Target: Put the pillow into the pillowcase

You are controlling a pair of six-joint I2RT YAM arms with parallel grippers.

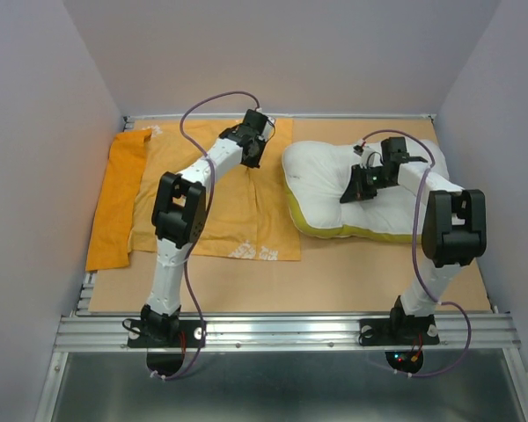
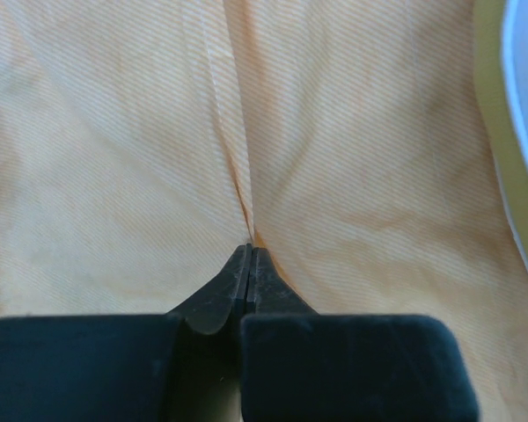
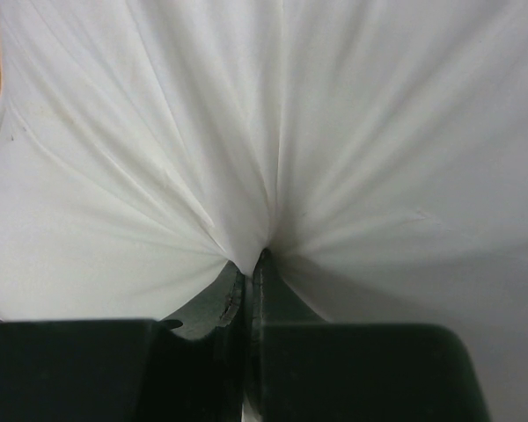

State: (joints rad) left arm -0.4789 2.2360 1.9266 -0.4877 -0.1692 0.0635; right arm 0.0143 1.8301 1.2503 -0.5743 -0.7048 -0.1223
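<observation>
My left gripper squeezes a little fold of the pillowcase, toward its far side. My right gripper pinches the top of the pillow, which lies on the table just beside the pillowcase. If I grabbed both layers, the pillowcase may not open. The pillow pinch is small, so it could slip out. A darker orange cloth lies at the left, out of the way. My left arm hangs over the pillowcase.
</observation>
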